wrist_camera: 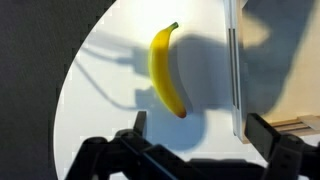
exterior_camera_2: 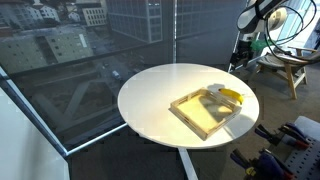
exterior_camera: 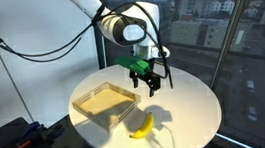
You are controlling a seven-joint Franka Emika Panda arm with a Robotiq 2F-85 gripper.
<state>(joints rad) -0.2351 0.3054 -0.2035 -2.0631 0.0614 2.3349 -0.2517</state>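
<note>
Gripper [exterior_camera: 149, 80] first: we hold it with its jaws wide apart and empty, hanging above the banana [wrist_camera: 166, 70] without touching it. The banana lies flat on the round white bench [exterior_camera: 192, 107], just beside the wooden tray [exterior_camera: 117, 114] and outside it; the tray looks empty. As we judge it, we are lined up over the fruit, but the grasp is not yet made: nothing clamped, nothing lifted.
</note>
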